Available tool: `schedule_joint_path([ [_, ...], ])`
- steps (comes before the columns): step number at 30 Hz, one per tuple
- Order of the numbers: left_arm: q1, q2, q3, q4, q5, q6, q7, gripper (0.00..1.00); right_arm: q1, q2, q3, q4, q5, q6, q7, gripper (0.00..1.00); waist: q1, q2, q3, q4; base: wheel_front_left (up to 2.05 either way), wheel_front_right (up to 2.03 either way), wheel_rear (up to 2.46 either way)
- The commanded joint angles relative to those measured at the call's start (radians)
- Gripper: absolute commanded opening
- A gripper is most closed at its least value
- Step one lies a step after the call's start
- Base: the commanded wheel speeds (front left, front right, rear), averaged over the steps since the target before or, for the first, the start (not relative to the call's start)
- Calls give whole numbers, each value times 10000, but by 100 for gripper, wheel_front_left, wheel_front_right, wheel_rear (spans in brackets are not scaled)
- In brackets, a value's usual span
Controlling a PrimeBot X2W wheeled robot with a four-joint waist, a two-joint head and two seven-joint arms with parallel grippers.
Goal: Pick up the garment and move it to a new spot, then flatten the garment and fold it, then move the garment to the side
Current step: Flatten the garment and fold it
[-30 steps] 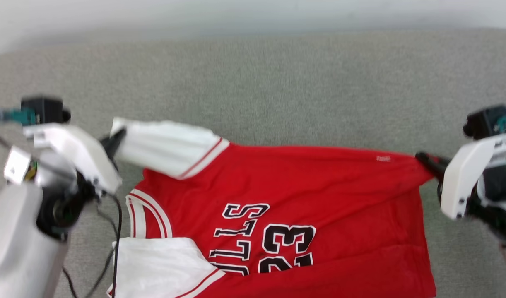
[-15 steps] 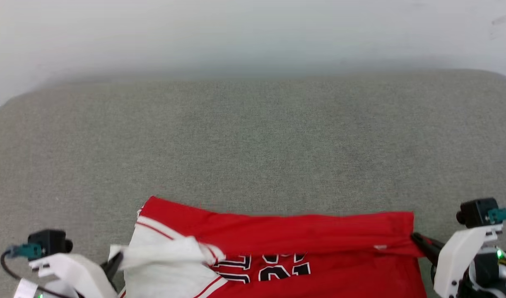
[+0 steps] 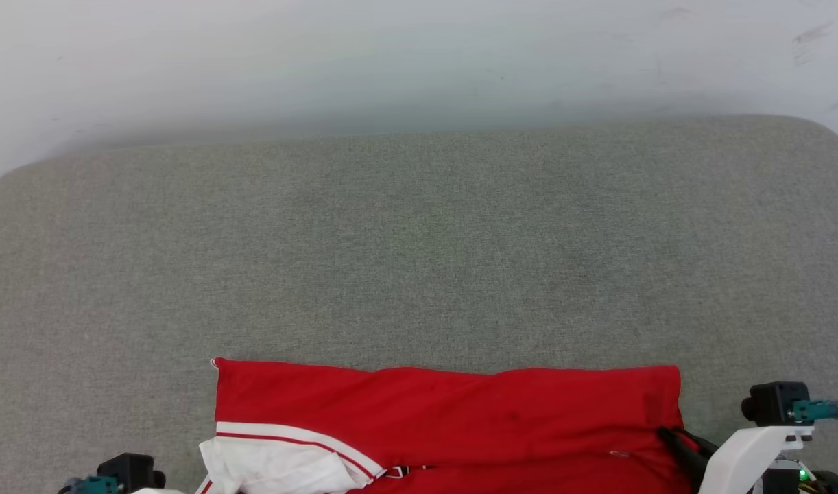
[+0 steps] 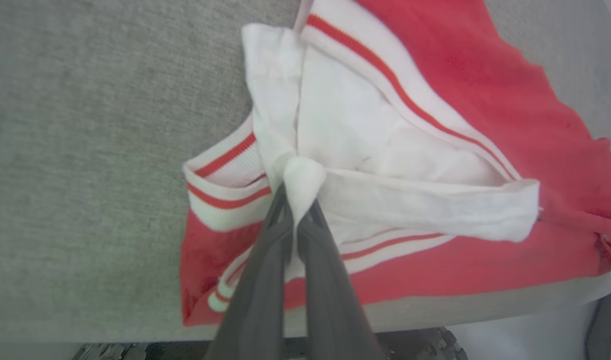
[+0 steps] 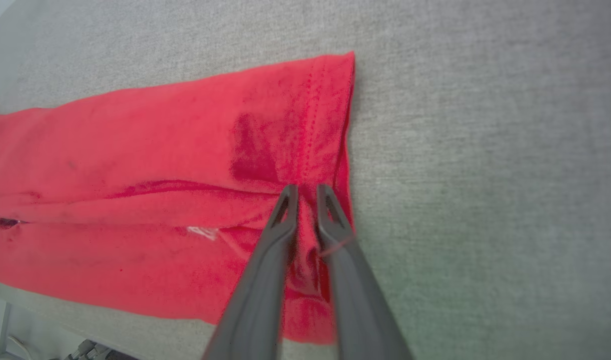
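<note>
The shirt [image 3: 460, 418] lies on a grey cloth-covered top [image 3: 419, 261], close to its near edge, as a long red band that runs from the robot's left to its right. Its far edge is a fairly straight line, and a pale wall [image 3: 419, 55] rises behind the top. At the left end of the band sits the white sleeve [image 4: 385, 140], crumpled and edged with a thin red stripe; a striped white-and-red trim curves just beside it. The left claw [image 4: 299, 200] is closed tight on a small knot of that white sleeve cloth, which bulges out above the fingertips (only a narrow gap, with white cloth in it, shows between the two dark fingers). From that knot a fold of white cloth stretches off across the red. At the other end, the right claw [image 5: 307, 197] is set on the red cloth just beside the stitched hem. Its fingers stand very near each other, with only a slim gap, and a raised ridge of red cloth is nipped in that gap. Creases in the cloth run towards that spot. In the head view the right claw's dark fingers touch the right end of the band, near the lower right corner.
</note>
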Motion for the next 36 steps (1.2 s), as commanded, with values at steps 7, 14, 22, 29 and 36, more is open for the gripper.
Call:
schedule_joint_path([
  [7,-719,-227,-134,292,696,-316,-1114,100,26,239,-116,-466,-213,-8,-1327,100,1,-1,-181,14,0,0,0],
  [14,-1320,-343,-246,107,1493,-517,-2237,100,219,324,-727,-961,-618,-8,-1324,100,1,-1,-596,40,0,0,0],
  [22,-2116,-590,-445,-145,2833,-631,-4227,100,480,48,-1516,-1456,-1080,-8,458,100,1,-1,-868,61,0,0,0],
  [29,-2564,-614,-609,-315,4363,-173,-5745,100,575,-171,-2006,-2037,-1266,-6,2101,100,1,-1,-547,233,0,0,0],
  [36,-2845,-761,-769,-506,5313,-49,-6131,100,516,86,-2050,-2210,-1347,-8,2793,100,1,-1,70,682,0,0,0],
])
